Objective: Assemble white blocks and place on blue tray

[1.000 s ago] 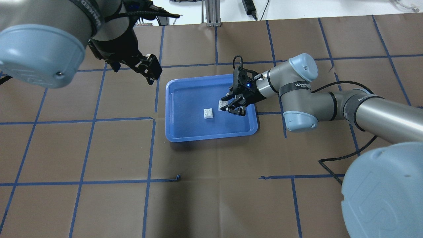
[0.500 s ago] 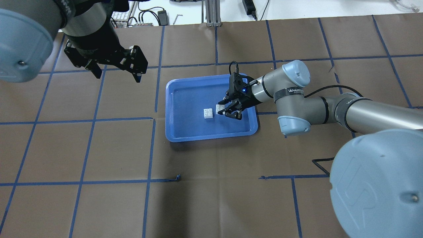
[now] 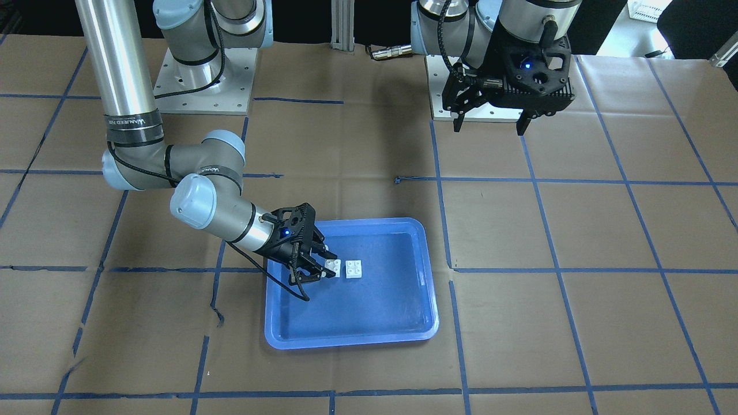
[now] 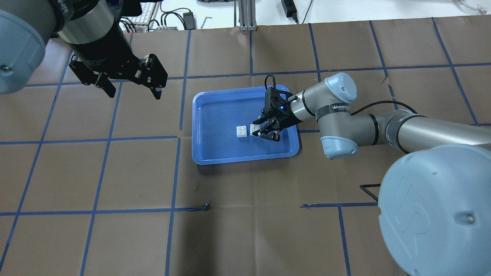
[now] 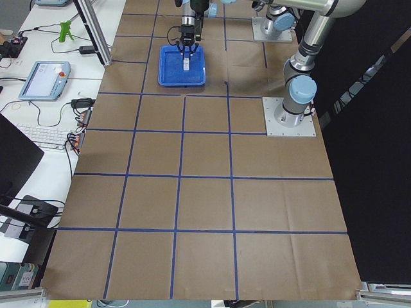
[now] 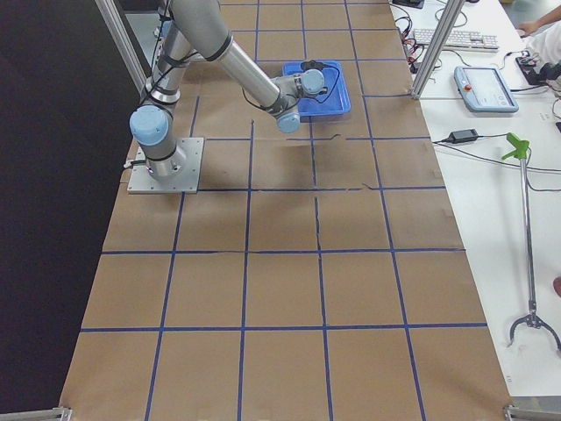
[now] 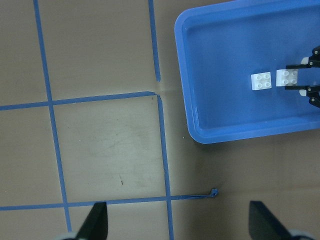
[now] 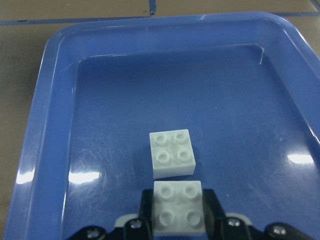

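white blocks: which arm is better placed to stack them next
Right. The right gripper is inside the blue tray, shut on the held block right beside the other block; the left gripper hangs open, off the tray.

The right arm (image 4: 422, 132) came in low from its own side, forearm stretched nearly level, and its wrist (image 4: 337, 111) was folded so that the right pincer (image 4: 256, 130) slanted about halfway down, pointing toward the robot's left. Its two black fingers (image 8: 212, 205) were drawn in against opposite sides of one white block (image 8: 178, 208), with a small blue light glowing on the housing behind them. The left arm (image 4: 92, 27) was held high above the worktop (image 4: 245, 230), well apart from the other arm. The left pincer (image 4: 134, 91) pointed straight down, its fingertips (image 7: 97, 220) spread wide with nothing between them.
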You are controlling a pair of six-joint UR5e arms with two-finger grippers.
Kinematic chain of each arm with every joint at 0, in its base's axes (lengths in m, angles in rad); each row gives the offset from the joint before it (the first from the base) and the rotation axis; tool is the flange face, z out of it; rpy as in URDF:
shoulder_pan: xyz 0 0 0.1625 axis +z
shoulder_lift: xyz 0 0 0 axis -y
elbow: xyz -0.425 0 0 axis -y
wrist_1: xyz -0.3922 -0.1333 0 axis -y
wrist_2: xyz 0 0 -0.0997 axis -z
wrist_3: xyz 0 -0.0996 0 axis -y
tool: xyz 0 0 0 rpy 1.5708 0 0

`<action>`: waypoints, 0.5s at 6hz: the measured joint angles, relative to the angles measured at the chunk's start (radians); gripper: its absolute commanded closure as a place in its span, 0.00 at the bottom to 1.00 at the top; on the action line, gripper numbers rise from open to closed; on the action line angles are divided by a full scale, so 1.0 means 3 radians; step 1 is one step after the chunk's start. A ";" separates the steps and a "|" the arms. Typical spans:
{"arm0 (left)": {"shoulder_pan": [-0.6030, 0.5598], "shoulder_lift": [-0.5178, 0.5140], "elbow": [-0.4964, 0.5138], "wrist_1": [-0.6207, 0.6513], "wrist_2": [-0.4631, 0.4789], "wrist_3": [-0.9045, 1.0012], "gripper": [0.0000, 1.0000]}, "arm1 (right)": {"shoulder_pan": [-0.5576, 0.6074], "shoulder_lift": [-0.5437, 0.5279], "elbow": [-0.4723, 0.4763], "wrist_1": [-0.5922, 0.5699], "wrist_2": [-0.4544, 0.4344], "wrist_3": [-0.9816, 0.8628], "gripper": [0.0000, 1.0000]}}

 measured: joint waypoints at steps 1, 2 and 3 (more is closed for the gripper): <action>0.0037 0.0008 0.0005 0.0007 -0.0010 -0.0009 0.02 | 0.0015 0.0014 -0.0002 -0.0004 -0.0002 0.0000 0.73; 0.0044 0.0015 0.0006 0.0019 0.0000 -0.0025 0.02 | 0.0027 0.0016 -0.0003 -0.0005 -0.0001 0.0024 0.73; 0.0047 0.0019 0.0007 0.0026 0.0001 -0.0018 0.02 | 0.0033 0.0018 -0.0006 -0.0005 0.0001 0.0064 0.73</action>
